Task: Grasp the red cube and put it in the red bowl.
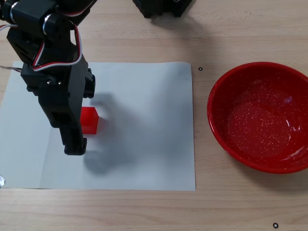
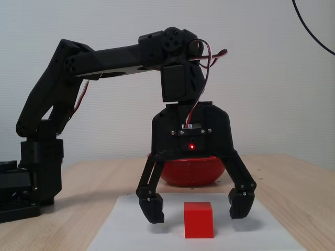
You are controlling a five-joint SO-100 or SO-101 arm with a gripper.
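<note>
Fixed view from above, items counted: one red cube (image 1: 89, 120), lying on one white sheet of paper (image 1: 144, 120), toward the sheet's left half; one red bowl (image 1: 262, 117), round, glossy, white-speckled inside, holding nothing, standing on the bare wooden table (image 1: 231, 29) to the right of the sheet and well apart from the cube; one arm, mine, black, with red and white wires (image 1: 57, 45) looped over its top; one claw, mine (image 1: 82, 118), hanging over the cube and hiding its left part, so that from here I cannot tell how wide my fingers stand. One dark object (image 1: 161, 7) sits at the top edge, cut off. Fixed view from table level, items counted: one red cube (image 2: 198, 219), resting flat on the sheet of paper (image 2: 131, 230), whole and unobstructed; one claw (image 2: 197, 209), spread wide, two fingers, one fingertip (image 2: 152, 208) to the cube's left and the other to its right, each clear of the cube's sides with a gap showing, both tips low beside the cube's upper half; my claw has hold of nothing. One red bowl (image 2: 178, 175) shows behind my claw, partly hidden by it. One small red light (image 2: 192, 147) glows on the claw's body.
</note>
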